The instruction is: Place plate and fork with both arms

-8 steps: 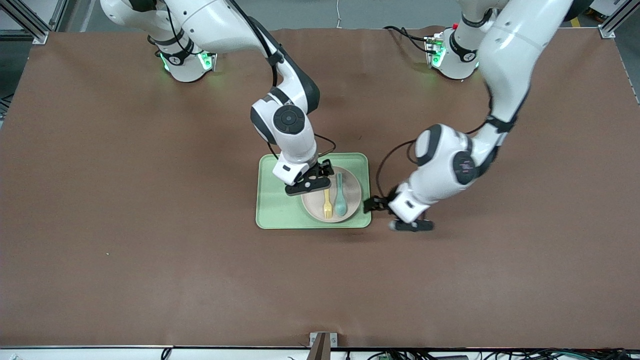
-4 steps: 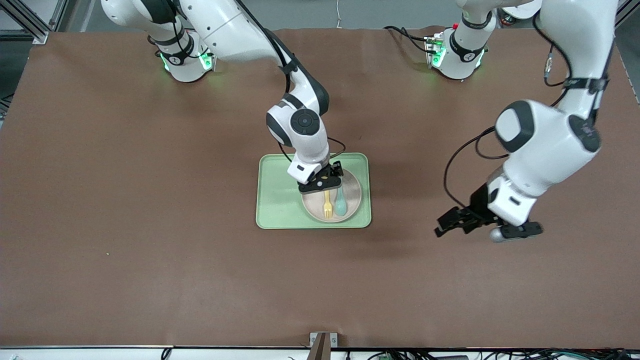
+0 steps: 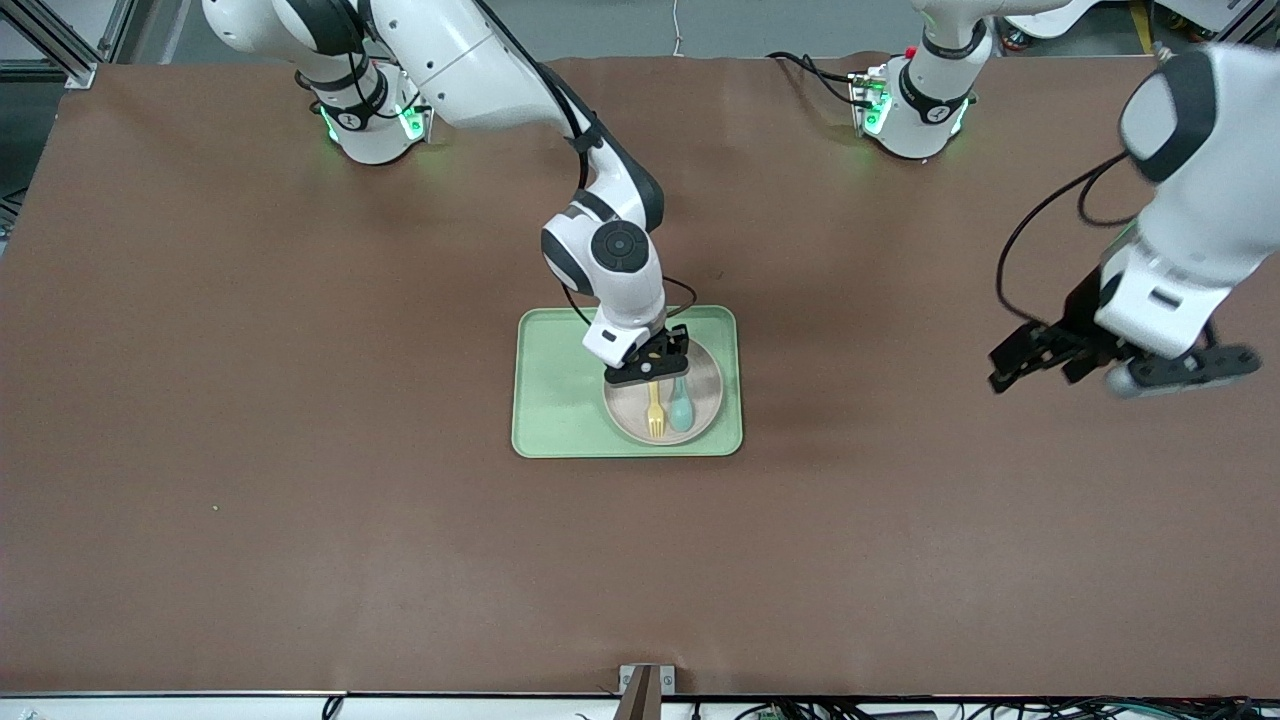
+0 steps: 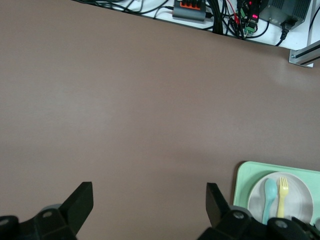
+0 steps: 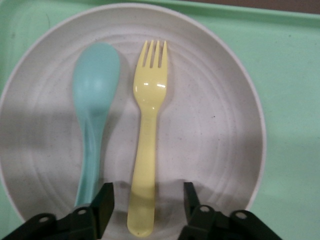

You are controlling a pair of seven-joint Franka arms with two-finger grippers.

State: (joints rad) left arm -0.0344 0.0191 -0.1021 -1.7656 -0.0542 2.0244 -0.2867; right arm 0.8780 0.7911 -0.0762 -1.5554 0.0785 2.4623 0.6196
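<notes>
Plate [image 3: 707, 384], one fork [image 3: 655, 410], one spoon [image 3: 681, 405]

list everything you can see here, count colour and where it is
tray: one, light green, on the brown table, under the right gripper
plate: one, pale beige-pink, on the tray, at the side toward the left arm's end
fork: one, pale yellow, lying on the plate
spoon: one, teal, lying on the plate beside the fork
table: one, brown covering
right gripper: one, black, low over the plate, its fingers either side of the fork's handle end
left gripper: one, black, open, up over bare table toward the left arm's end, holding nothing
</notes>
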